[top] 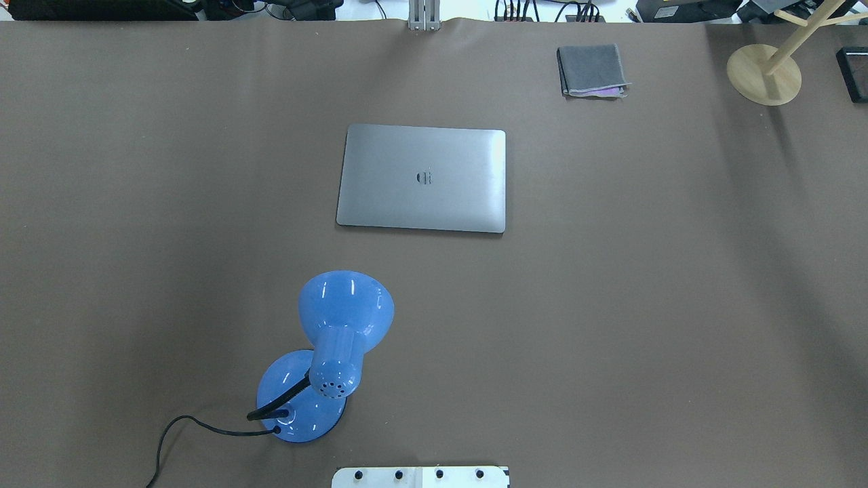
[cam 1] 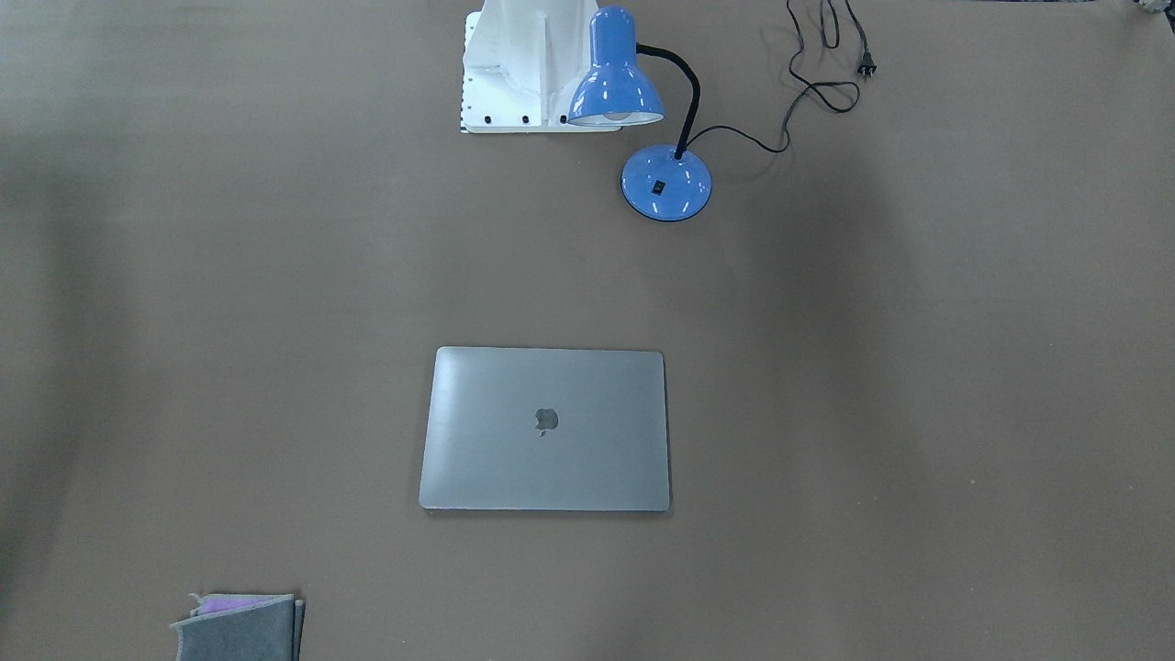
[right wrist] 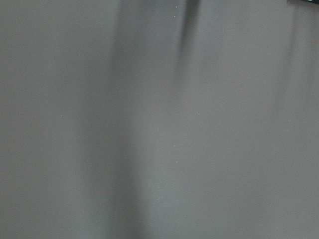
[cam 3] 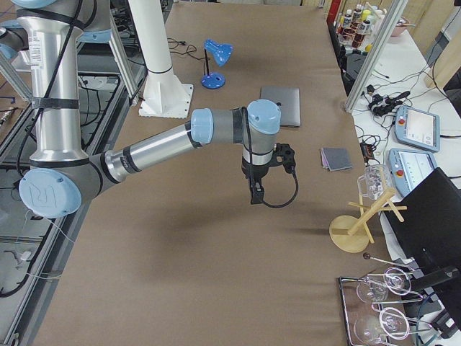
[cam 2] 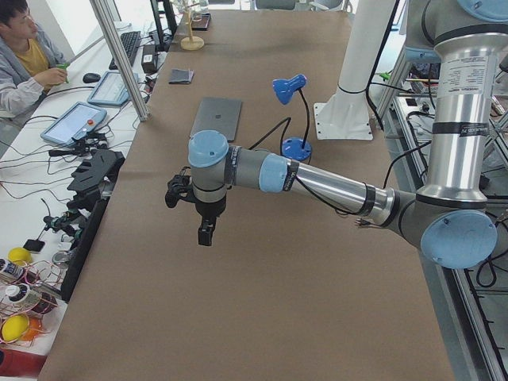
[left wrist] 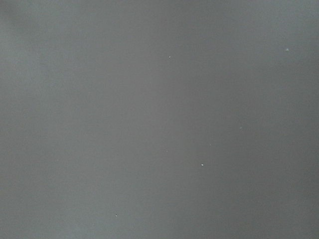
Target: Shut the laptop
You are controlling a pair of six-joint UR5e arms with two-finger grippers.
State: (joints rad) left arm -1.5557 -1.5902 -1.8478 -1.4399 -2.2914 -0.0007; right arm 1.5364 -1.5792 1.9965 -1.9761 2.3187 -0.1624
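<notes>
The space-grey laptop (cam 1: 546, 429) lies flat on the brown table with its lid down and the dark apple logo facing up. It also shows in the overhead view (top: 422, 177), in the left side view (cam 2: 217, 118) and in the right side view (cam 3: 281, 105). My left gripper (cam 2: 205, 235) hangs above bare table, far from the laptop, toward the table's left end. My right gripper (cam 3: 256, 194) hangs above bare table toward the right end. Both show only in the side views, so I cannot tell whether they are open or shut. Both wrist views show only bare table.
A blue desk lamp (top: 325, 366) stands near the robot base, its cord (cam 1: 808, 83) trailing on the table. A folded grey cloth (top: 591, 70) lies at the far side. A wooden stand (top: 766, 71) is at the far right corner. An operator (cam 2: 24, 55) sits beside the table.
</notes>
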